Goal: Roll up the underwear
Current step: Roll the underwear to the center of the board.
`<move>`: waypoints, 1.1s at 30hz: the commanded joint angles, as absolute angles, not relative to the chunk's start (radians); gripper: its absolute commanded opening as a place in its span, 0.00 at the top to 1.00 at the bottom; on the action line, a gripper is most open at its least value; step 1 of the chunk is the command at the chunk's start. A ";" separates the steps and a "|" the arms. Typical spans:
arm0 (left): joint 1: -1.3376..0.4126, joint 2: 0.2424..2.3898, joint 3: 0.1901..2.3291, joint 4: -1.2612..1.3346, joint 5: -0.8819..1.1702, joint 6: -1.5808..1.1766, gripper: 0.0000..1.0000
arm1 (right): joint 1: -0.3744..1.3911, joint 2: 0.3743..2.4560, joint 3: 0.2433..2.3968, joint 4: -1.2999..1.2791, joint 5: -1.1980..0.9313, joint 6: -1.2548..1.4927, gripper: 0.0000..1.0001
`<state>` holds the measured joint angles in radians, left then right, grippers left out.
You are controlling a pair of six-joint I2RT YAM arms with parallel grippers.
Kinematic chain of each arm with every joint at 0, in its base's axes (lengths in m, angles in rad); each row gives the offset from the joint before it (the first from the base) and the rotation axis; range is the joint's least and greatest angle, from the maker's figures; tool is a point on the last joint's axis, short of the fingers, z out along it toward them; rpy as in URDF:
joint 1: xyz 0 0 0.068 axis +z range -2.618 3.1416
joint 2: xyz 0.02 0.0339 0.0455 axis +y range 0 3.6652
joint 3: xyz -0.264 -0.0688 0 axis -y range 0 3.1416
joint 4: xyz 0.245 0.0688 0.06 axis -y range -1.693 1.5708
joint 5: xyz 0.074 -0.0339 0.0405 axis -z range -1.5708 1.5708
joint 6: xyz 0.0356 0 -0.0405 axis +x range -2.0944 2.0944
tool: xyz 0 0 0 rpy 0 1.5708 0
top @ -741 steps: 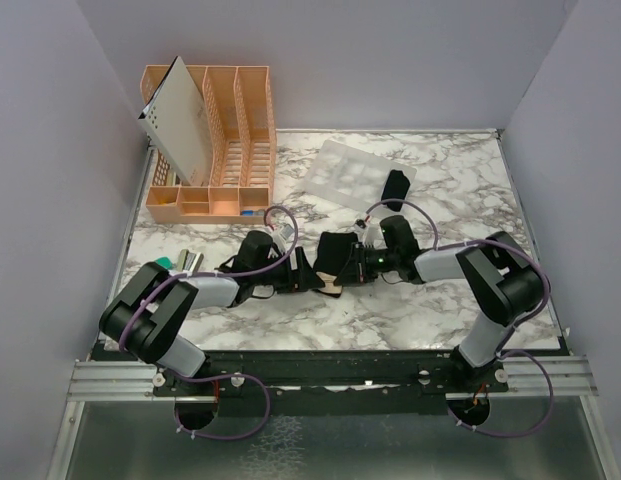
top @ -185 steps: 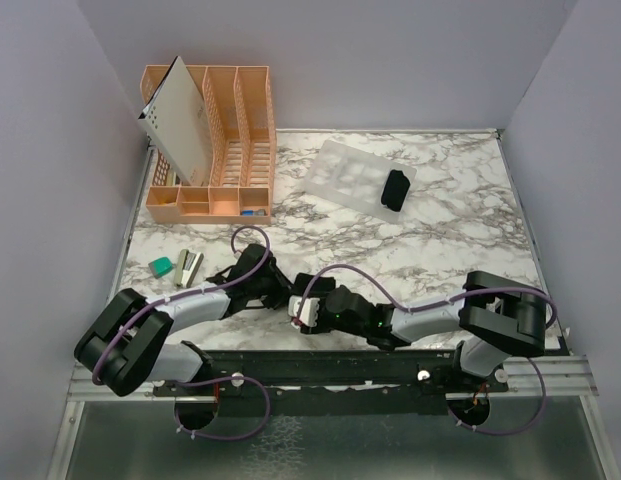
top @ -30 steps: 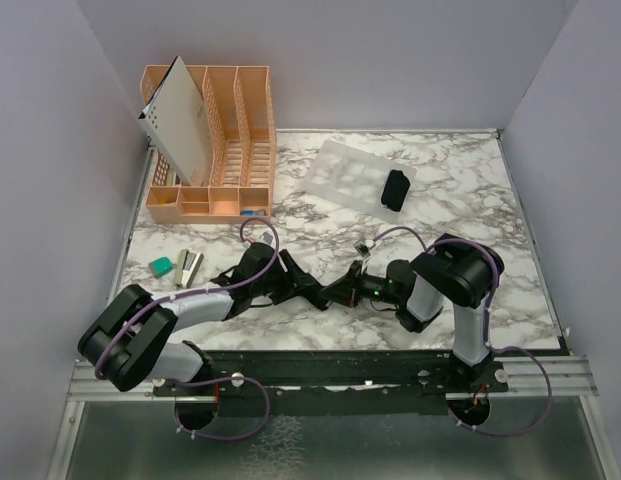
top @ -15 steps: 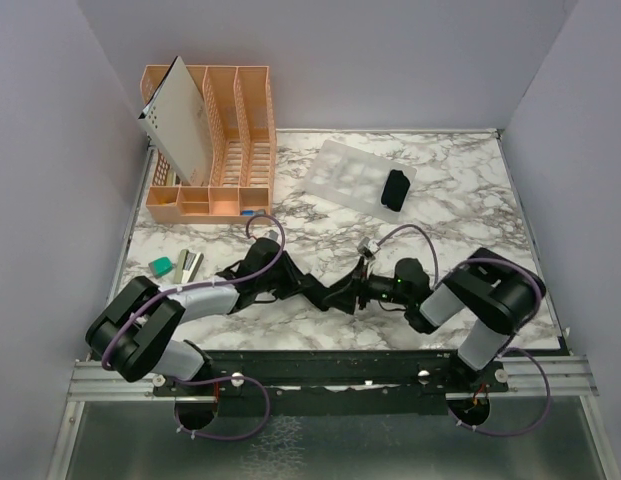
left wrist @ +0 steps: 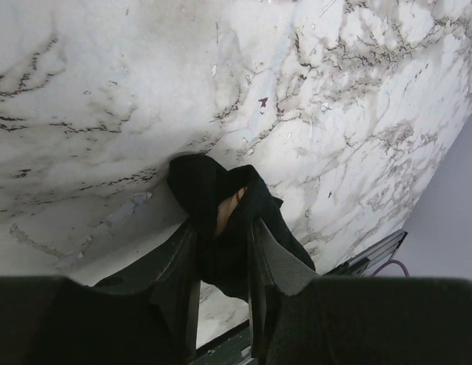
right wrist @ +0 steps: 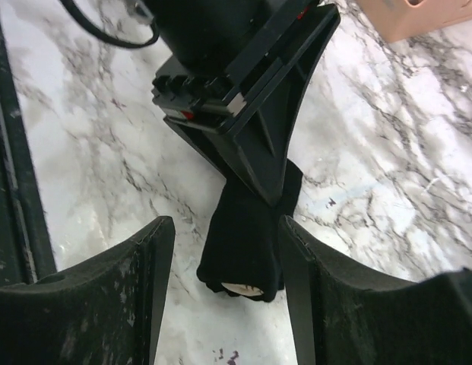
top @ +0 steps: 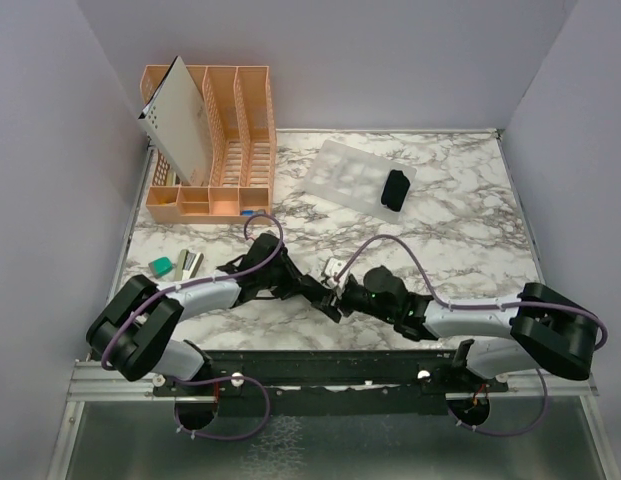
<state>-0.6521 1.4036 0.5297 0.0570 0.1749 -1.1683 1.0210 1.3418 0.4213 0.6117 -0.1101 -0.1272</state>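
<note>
The underwear, a small black rolled bundle with a bit of tan showing at its end, lies on the marble table near the front middle. My left gripper is shut on it, one finger on each side of the roll. My right gripper is open and straddles the same bundle's free end, with a gap on both sides. In the top view the two grippers, left and right, meet tip to tip and hide the bundle. A second rolled black underwear rests on a translucent tray.
An orange desk organiser holding a white perforated sheet stands at the back left. The translucent tray lies at the back centre. A green object and a small metal item sit at the left. The table's front rail runs close by.
My left gripper has shut on the bundle and my right gripper has opened off it. The right gripper has risen a little and its arm has stretched along the front edge.
</note>
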 commanded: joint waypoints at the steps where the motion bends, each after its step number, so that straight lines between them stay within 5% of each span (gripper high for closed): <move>1: -0.655 1.418 0.551 -0.040 0.172 -1.207 1.00 | 1.129 1.326 0.433 0.501 0.153 -0.305 0.40; 11: -0.653 1.433 0.551 -0.015 0.201 -1.226 1.00 | 1.212 1.567 0.537 0.487 0.278 -0.375 0.41; 15: -0.643 1.410 0.545 -0.031 0.201 -1.212 0.99 | 1.212 1.623 0.512 0.502 0.388 -0.350 0.52; 18: -0.627 1.396 0.534 -0.036 0.209 -1.198 0.87 | 1.210 1.600 0.473 0.511 0.331 -0.315 0.75; 20: -0.615 1.390 0.525 -0.030 0.215 -1.194 0.81 | 1.210 1.583 0.449 0.527 0.289 -0.262 0.82; 23: -0.603 1.379 0.514 -0.011 0.224 -1.191 0.64 | 1.191 1.579 0.438 0.524 0.211 -0.171 0.84; 25: -0.601 1.369 0.505 -0.005 0.223 -1.186 0.42 | 1.152 1.581 0.419 0.558 0.092 -0.104 0.84; 27: -0.601 1.357 0.491 0.049 0.224 -1.173 0.31 | 1.101 1.590 0.396 0.618 -0.036 -0.033 0.84; 33: -0.603 1.345 0.448 0.180 0.238 -1.147 0.21 | 0.948 1.640 0.373 0.746 -0.327 0.124 0.84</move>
<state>-0.6033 1.3548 0.4854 0.0929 0.2279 -1.1797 1.0191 1.5715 0.4183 0.7719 -0.0601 -0.0452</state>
